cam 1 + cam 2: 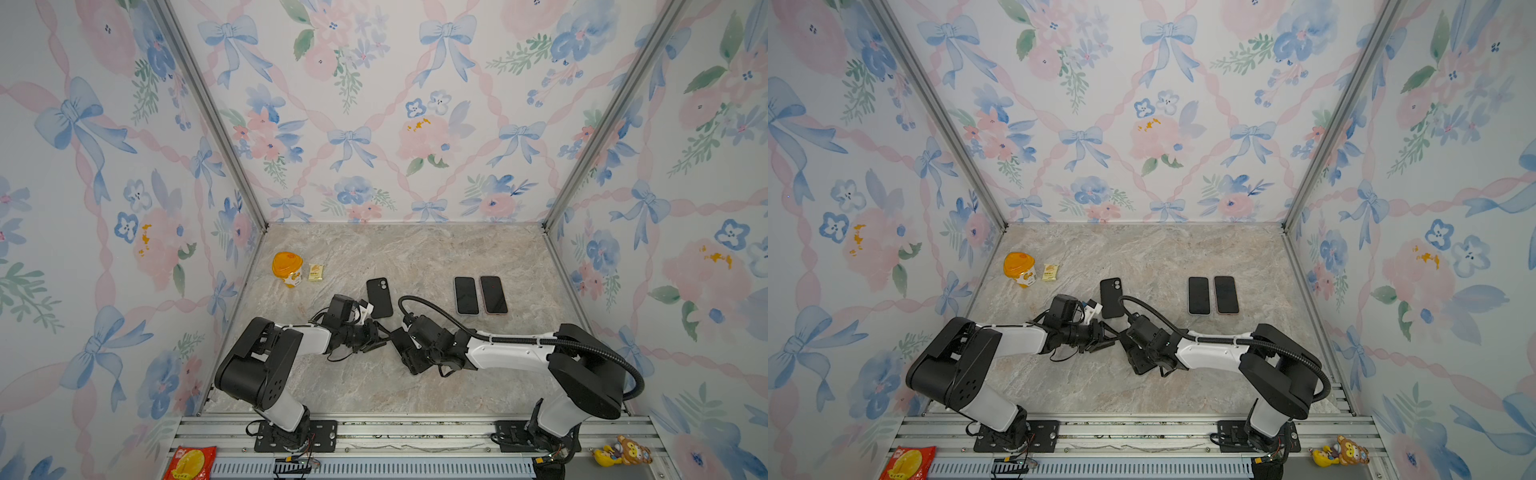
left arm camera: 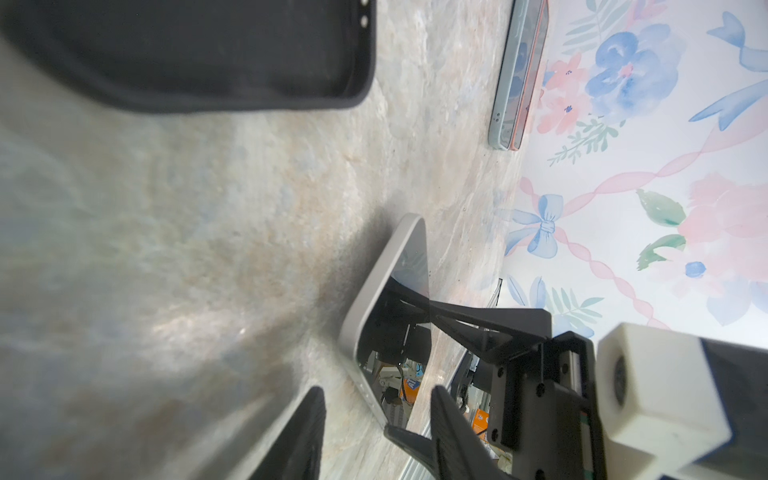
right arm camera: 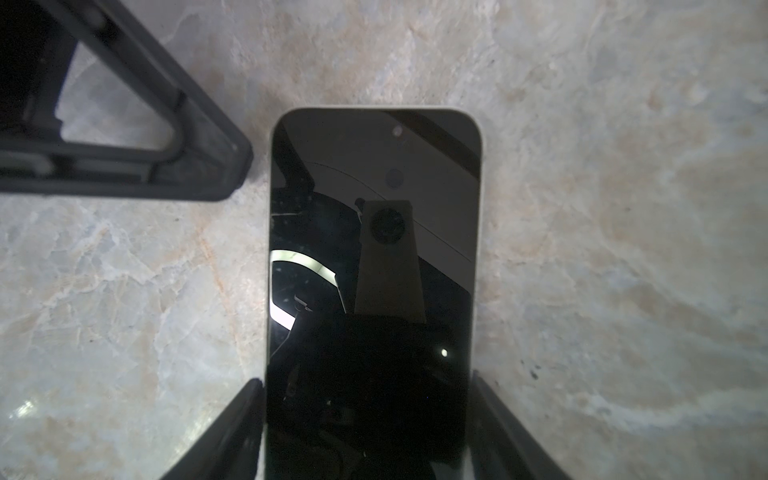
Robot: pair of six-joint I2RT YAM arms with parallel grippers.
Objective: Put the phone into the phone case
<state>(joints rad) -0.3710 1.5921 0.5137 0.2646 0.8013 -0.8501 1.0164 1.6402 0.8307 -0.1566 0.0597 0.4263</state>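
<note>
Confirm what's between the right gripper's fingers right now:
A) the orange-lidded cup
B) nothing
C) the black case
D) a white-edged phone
D: in the right wrist view the right gripper has a finger against each long edge of the white-edged phone, dark screen towards the camera. The black case lies apart, unheld.

phone [image 3: 374, 249] x3 | phone case [image 1: 379, 297] x1 | cup [image 1: 286, 268] x1 | packet [image 1: 316, 272] x1 | snack bag [image 1: 189, 462] x1

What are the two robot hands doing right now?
Left gripper: open, holding nothing.
Right gripper: closed on the phone.
</note>
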